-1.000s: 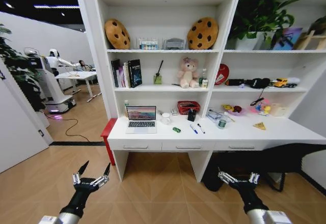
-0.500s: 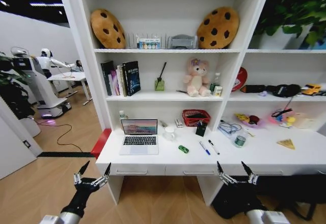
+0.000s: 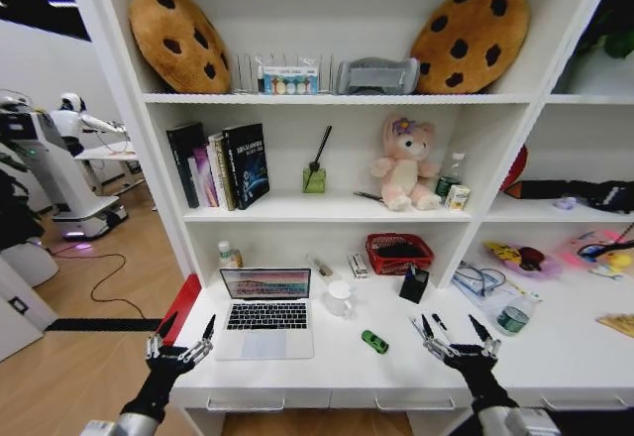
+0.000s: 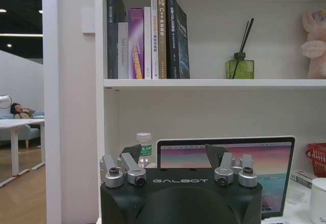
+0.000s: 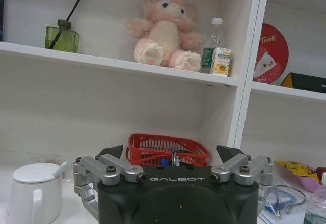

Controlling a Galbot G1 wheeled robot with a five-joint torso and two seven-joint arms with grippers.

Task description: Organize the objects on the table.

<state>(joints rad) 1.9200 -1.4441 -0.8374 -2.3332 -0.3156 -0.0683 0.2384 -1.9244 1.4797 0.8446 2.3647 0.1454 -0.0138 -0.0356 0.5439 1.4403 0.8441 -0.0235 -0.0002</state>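
The white table (image 3: 317, 362) stands close in front of me. On it a silver laptop (image 3: 265, 313) is open at the left, and a tiny green toy car (image 3: 374, 341) lies right of it. A clear bottle with a green label (image 3: 513, 315) leans at the right. My left gripper (image 3: 186, 327) hangs open at the table's front edge, just left of the laptop (image 4: 229, 163). My right gripper (image 3: 451, 327) is open above the front edge, right of the car, and partly hides dark pens (image 3: 437, 321). Neither gripper holds anything.
Right of the laptop stand a white lidded mug (image 3: 340, 299), a black holder (image 3: 414, 284) and a red mesh basket (image 3: 399, 253). Shelves above carry books (image 3: 218, 163), a green diffuser (image 3: 314, 178) and a pink plush bear (image 3: 404, 168). Another robot (image 3: 45, 173) is far left.
The whole view has closed in on the desk and shelving, so the camera moved forward. Both grippers stay open in the same pose, now at the table's front edge.
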